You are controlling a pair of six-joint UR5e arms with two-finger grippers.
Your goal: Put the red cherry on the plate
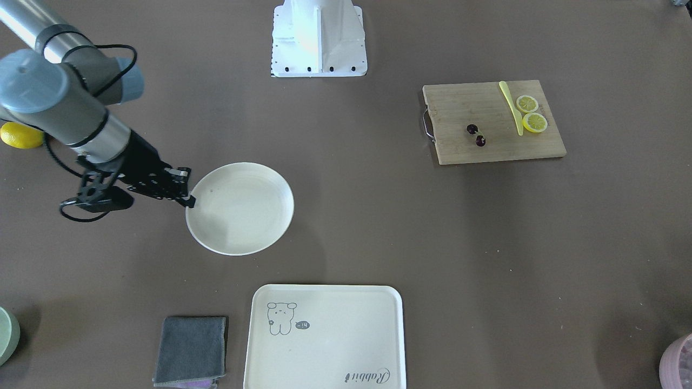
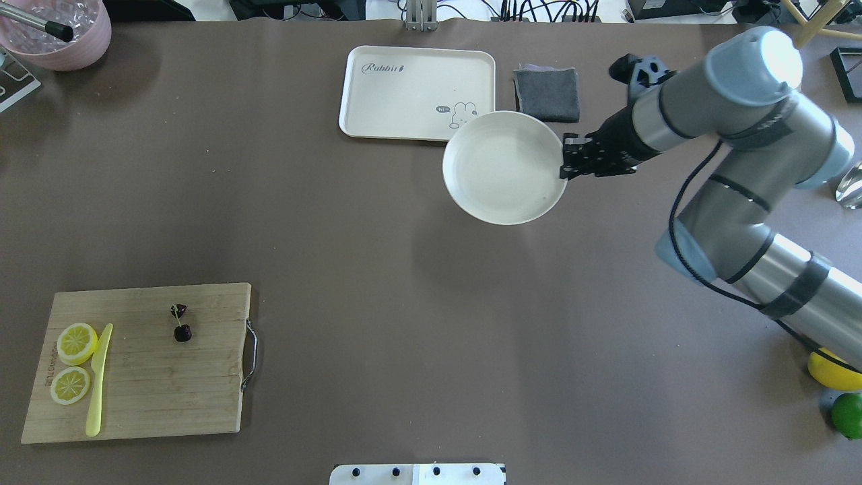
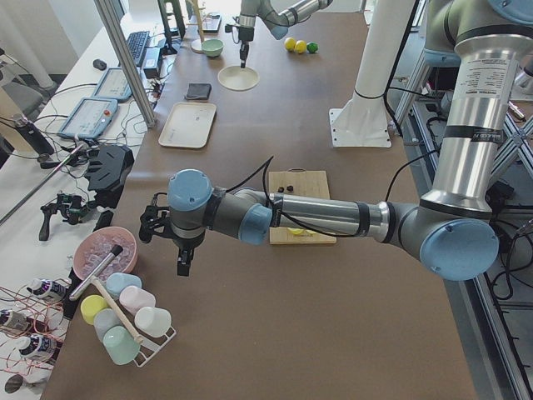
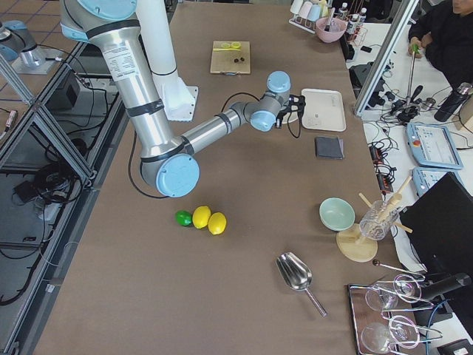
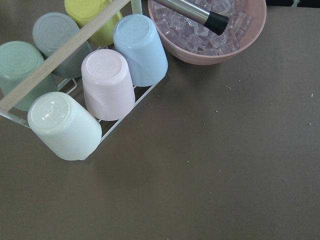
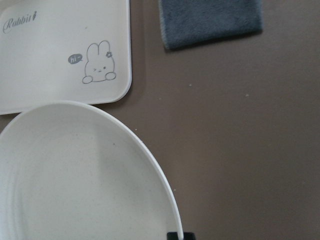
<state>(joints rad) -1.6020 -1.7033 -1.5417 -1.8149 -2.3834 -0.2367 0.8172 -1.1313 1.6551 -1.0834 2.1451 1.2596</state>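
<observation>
My right claw (image 2: 564, 168) is clamped on the rim of the plate (image 2: 502, 172), at the edge nearest my arm. My own wrist camera catches only dark slivers of both fingertips (image 6: 175, 236) at the bottom of its view; the rest of the claw is cut off. The plate seems to be held a little above the surface (image 2: 404, 303). From overhead its far rim covers a corner of the rabbit tray (image 2: 404, 94), and a grey cloth (image 2: 547, 94) lies just beside that tray.

My left claw (image 3: 181, 265) hangs over the far end of the surface and shows only in the side view, so I cannot tell whether it is apart or together. Its wrist camera shows no fingers, only upturned cups (image 5: 107, 82) in a rack and part of a pink bowl (image 5: 250, 35) of ice.

The red cherry (image 2: 182, 323) lies on the wooden cutting board (image 2: 148, 384), well apart from the plate, near two lemon slices (image 2: 74, 364) and a yellow knife (image 2: 97, 380); its stem is barely visible
</observation>
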